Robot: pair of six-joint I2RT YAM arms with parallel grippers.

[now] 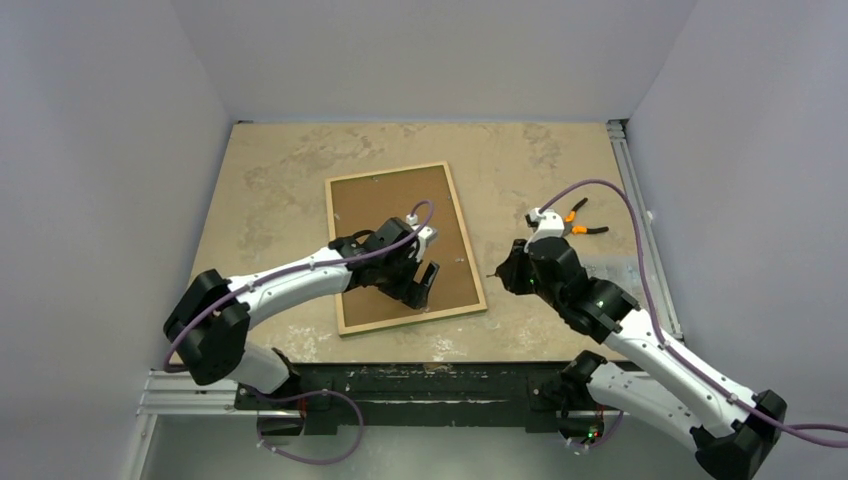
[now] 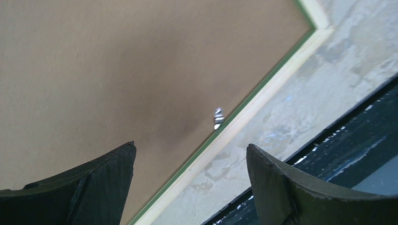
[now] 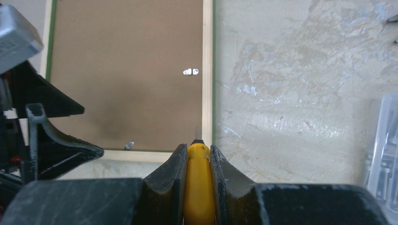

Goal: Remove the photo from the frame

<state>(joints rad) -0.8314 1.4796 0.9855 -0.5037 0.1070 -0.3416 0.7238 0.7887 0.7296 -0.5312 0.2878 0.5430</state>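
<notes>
left pincer (image 1: 424, 284) stands apart, nothing in it. right pincer (image 1: 508, 270) is clamped on a yellow tool (image 3: 199, 187).

top view: frame (image 1: 333, 250) lies face down mid-table, light wood edge up. photo (image 1: 385, 205) sits inside it, brown back showing. left pincer hovers over the near right part of that back. right pincer is just beside the frame's right edge, tool tip aimed at it but apart from it. orange pliers (image 1: 585, 222) lie far right on table (image 1: 280, 180), well apart.

left wrist: fingers (image 2: 103, 187) wide, over the photo's back and the frame's edge. one metal tab (image 2: 218, 118) at the rim of the back, by the frame. contact w/ the back: cannot tell.

right wrist: jaws tight on the yellow handle, dark tip pointing at the frame's near right corner. two tabs seen, one on the right side, one on the near side. clear box (image 3: 385, 150) at right edge, contents unclear.

judgement: step in hand is freeing the tabs; photo not yet out. next move prob. calls for the tip under a tab to turn it off the back, w/ left pincer steadying the frame. then lift the photo out. risk: tip slips and gouges the back.
</notes>
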